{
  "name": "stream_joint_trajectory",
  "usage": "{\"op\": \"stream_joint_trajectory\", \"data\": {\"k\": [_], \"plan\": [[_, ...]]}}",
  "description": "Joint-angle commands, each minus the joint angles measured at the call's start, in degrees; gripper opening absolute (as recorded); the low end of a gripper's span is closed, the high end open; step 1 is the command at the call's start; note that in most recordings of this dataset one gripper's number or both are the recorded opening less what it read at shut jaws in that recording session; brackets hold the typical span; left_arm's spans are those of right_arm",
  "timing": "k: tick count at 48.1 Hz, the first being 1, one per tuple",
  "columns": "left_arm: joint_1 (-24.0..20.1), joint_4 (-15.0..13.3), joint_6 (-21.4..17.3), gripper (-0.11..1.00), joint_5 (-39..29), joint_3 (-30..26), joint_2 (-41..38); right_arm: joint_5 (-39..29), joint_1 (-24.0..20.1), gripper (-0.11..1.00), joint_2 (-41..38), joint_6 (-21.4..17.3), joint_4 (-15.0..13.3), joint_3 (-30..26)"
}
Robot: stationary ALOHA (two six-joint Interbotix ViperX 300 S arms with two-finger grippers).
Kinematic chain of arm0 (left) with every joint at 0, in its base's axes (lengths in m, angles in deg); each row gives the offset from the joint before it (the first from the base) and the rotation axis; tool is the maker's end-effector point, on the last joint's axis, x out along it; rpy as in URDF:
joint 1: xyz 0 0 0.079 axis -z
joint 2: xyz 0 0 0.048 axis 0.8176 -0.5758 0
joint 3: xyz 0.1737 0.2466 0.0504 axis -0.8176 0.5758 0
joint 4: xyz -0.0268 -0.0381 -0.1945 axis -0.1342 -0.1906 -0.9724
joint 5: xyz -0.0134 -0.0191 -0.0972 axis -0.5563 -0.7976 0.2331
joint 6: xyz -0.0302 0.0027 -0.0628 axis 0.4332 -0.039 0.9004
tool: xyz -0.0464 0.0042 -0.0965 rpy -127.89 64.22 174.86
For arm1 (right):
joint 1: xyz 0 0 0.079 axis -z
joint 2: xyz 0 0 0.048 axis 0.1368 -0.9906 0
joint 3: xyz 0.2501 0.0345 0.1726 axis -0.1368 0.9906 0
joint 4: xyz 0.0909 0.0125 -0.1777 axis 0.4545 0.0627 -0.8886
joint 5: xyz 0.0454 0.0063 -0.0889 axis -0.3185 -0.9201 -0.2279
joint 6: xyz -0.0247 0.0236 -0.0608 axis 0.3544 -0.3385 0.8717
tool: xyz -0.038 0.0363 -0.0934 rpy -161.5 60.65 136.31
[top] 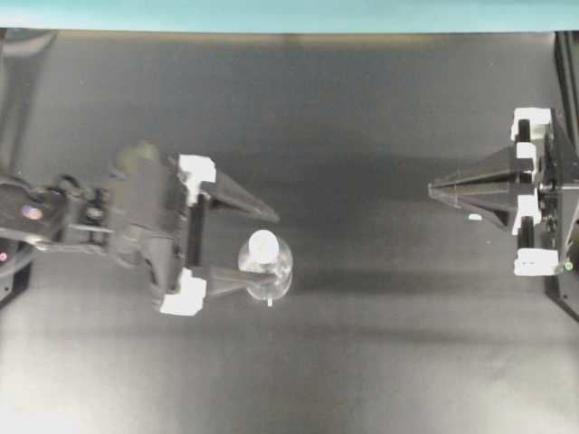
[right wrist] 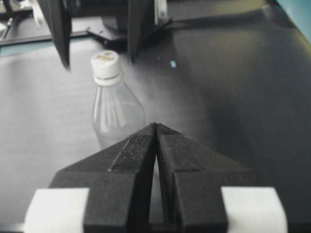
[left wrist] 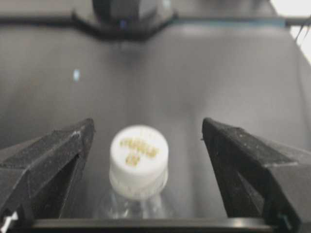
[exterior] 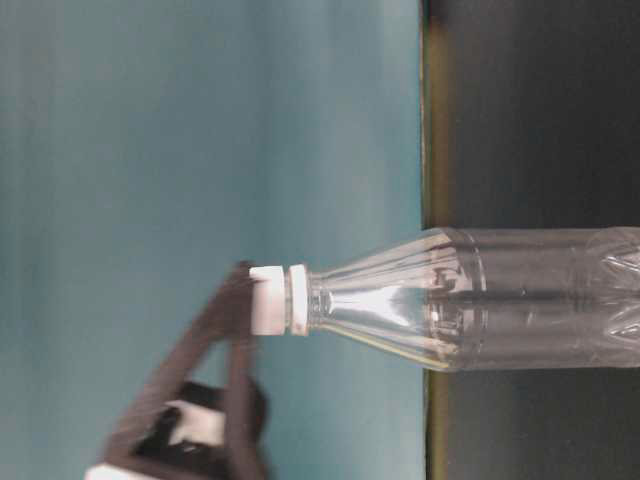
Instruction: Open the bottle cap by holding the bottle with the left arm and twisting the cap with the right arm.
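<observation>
**Bottle Framed by Spread Jaws, Grasp Not Yet Made**

Nearest the left wrist camera, the left gripper [left wrist: 146, 145] is seen with its jaws released and spread wide, one at 9 o'clock and one at 3 o'clock of the cap [left wrist: 139, 156]. No contact with the cap or the clear body beneath it can be made out. In the overhead view the bottle [top: 265, 268] stands upright on the dark surface [top: 362, 136], left of centre, just at the tips of the left gripper, whose lower finger reaches to the bottle's side; whether it touches cannot be told. The right gripper [top: 434, 190] is held well apart at 3 o'clock of the bottle, its jaws clenched together on nothing. A tiny white scrap [top: 475, 217] lies near its tip.

The step in hand is judged to be the left arm's approach for the hold. It would be done well if the jaws were brought lower, onto the wide clear body and not the neck or cap, so that the cap is left free for twisting. The bottle should be centred between the jaws before closing, since a one-sided push could tip so light a thing. A firm but not crushing grip is advised.

Gold or yellow marking is printed on the cap's top, but it is too blurred to be read. No label is seen on the body.
</observation>
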Motion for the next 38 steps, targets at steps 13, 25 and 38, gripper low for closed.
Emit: {"op": "stream_joint_trajectory", "data": {"k": [13, 25, 38], "plan": [[-0.26, 0.18, 0.18, 0.96, 1.49, 0.18, -8.35, -1.23, -0.09, 0.00, -0.35, -2.11, 0.18, -1.41], [-0.35, 0.18, 0.09, 0.98, 0.97, 1.67, -15.47, -1.23, -0.26, 0.00, -0.44, -2.64, 0.18, -1.41], [-0.44, 0.18, 0.18, 0.98, 0.70, 3.08, -16.79, -1.23, -0.70, 0.00, -0.53, -3.25, 0.18, -1.41]]}}
